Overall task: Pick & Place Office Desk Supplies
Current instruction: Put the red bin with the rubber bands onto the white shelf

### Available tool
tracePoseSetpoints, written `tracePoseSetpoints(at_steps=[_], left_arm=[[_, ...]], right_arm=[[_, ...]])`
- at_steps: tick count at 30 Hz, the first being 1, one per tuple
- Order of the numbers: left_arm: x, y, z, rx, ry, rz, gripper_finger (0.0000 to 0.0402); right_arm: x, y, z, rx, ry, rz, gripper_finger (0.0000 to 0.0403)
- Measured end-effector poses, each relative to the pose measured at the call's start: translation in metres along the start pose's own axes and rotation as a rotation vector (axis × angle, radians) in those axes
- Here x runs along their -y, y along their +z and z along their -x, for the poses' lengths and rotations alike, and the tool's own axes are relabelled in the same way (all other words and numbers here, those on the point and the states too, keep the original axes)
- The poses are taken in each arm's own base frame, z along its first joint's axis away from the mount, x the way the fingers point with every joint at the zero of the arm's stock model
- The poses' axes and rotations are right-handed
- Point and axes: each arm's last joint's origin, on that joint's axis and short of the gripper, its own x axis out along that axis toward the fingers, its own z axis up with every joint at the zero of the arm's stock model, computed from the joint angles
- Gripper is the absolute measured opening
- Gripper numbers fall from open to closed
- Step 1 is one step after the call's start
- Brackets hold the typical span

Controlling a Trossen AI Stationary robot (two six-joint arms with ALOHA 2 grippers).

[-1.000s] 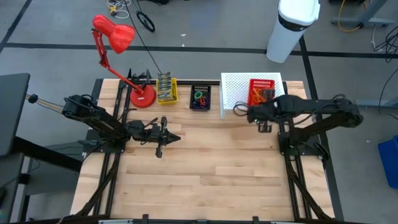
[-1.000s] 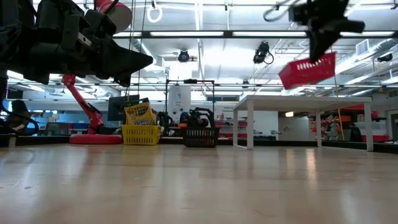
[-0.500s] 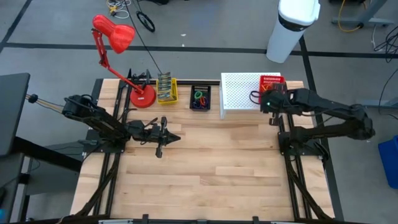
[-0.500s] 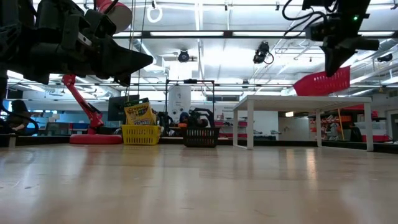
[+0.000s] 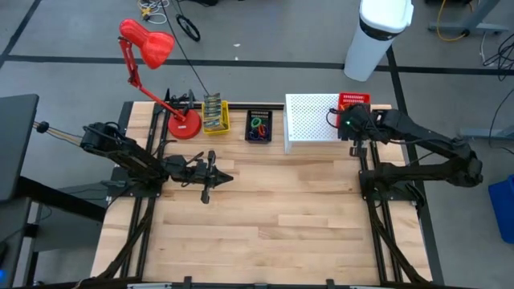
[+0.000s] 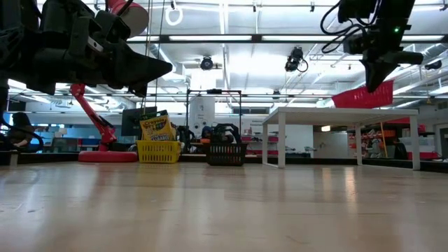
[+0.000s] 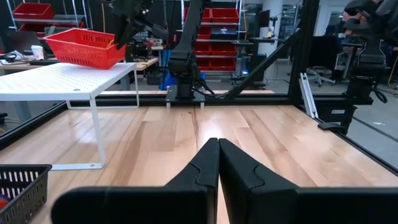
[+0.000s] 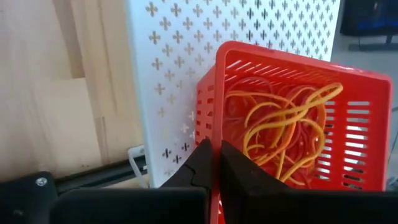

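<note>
White perforated riser (image 5: 312, 119) at the table's (image 5: 265, 217) far right edge; on its right end sits a red mesh basket (image 8: 292, 127) of red-orange rubber bands (image 8: 283, 127), slightly tilted in the low view. Right gripper (image 8: 214, 163) pinches the basket's near rim, fingers narrow, bands just beyond the fingertips inside the basket. Left gripper (image 7: 218, 163) hangs over the table's left-middle, fingers pressed together and empty, well apart from the yellow basket of crayon boxes (image 5: 214, 114) and the black basket of coloured loops (image 5: 258, 126) along the far edge.
</note>
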Motion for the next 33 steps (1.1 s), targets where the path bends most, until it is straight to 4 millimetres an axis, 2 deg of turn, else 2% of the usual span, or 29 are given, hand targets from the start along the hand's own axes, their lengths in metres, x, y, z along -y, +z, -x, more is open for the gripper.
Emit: tracePoseSetpoints(at_steps=[11,17,23,27,33], left_arm=[[0.0,0.0,0.0,0.0,0.0,0.0,0.0013],[0.0,0.0,0.0,0.0,0.0,0.0,0.0013],[0.0,0.0,0.0,0.0,0.0,0.0,0.0013],[0.0,0.0,0.0,0.0,0.0,0.0,0.0013],[0.0,0.0,0.0,0.001,0.001,-0.004,0.0013]], right_arm=[[0.0,0.002,0.0,0.037,0.024,0.001,0.0015],[0.0,0.003,-0.001,0.039,0.033,-0.003,0.0047],[-0.001,0.003,-0.001,0.044,0.041,-0.031,0.005],[0.003,0.002,0.003,0.025,-0.01,-0.144,0.0053],[0.014,0.007,0.021,0.116,-0.03,-0.45,0.0085]])
